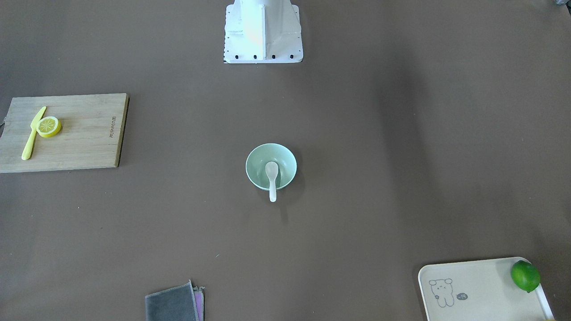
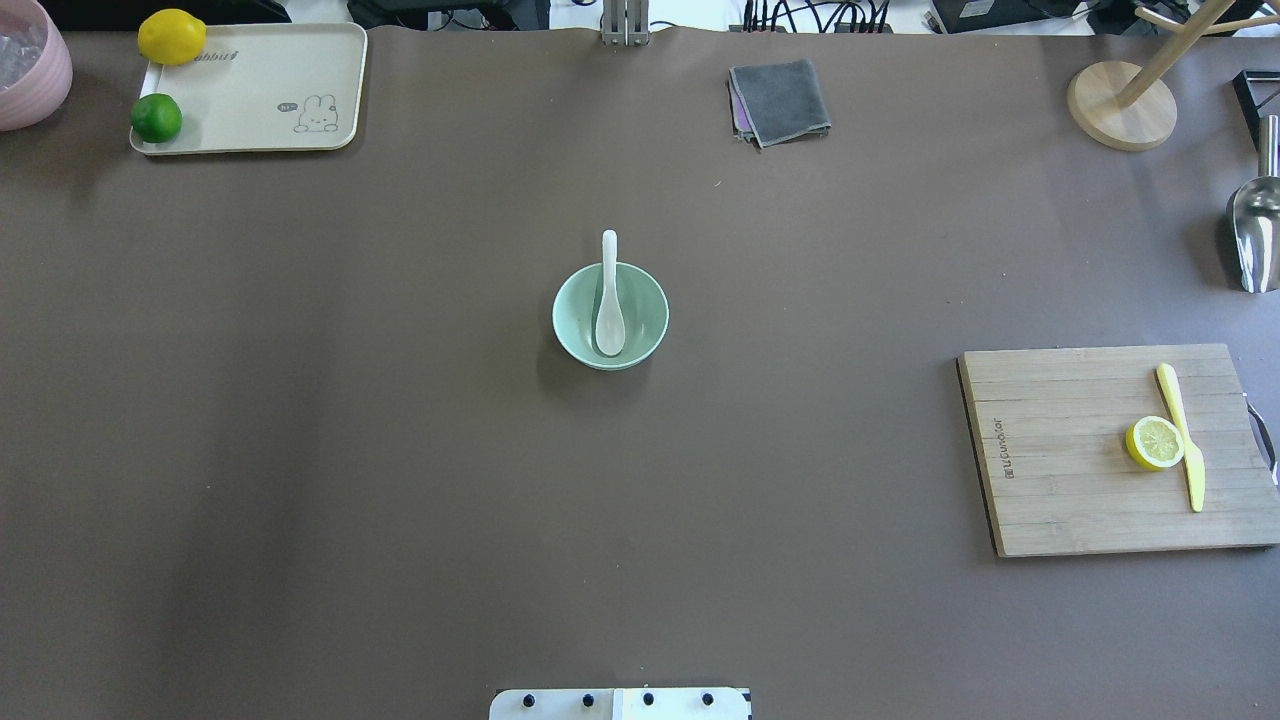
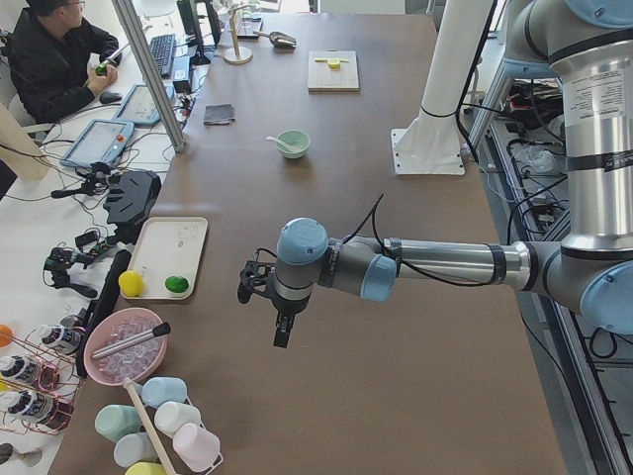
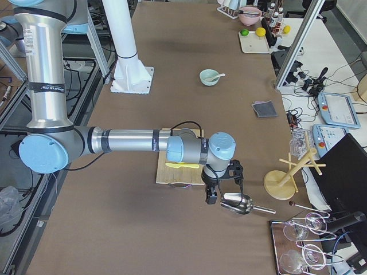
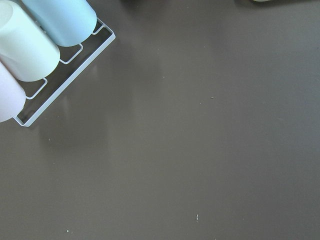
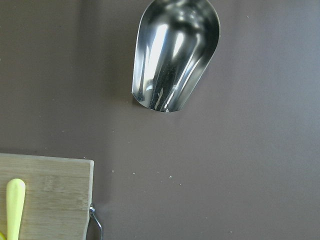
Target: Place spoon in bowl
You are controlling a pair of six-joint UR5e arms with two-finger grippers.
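The white spoon (image 1: 272, 176) lies in the mint-green bowl (image 1: 258, 171) at the table's middle, its scoop inside and its handle over the rim on the side away from the robot. Both also show in the overhead view, spoon (image 2: 610, 310) and bowl (image 2: 642, 330). Neither gripper is near them. My left gripper (image 3: 282, 334) hangs over the table's left end, seen only in the exterior left view. My right gripper (image 4: 212, 196) hangs past the cutting board's end, seen only in the exterior right view. I cannot tell whether either is open or shut.
A wooden cutting board (image 2: 1060, 470) with a yellow knife (image 2: 1182, 435) and a lemon half (image 2: 1154, 443) lies on the right. A metal scoop (image 6: 175, 55) lies beyond it. A cream tray (image 2: 260, 100) with a lemon and a lime, a grey cloth (image 2: 780, 100) and a cup rack (image 5: 35, 45) are around.
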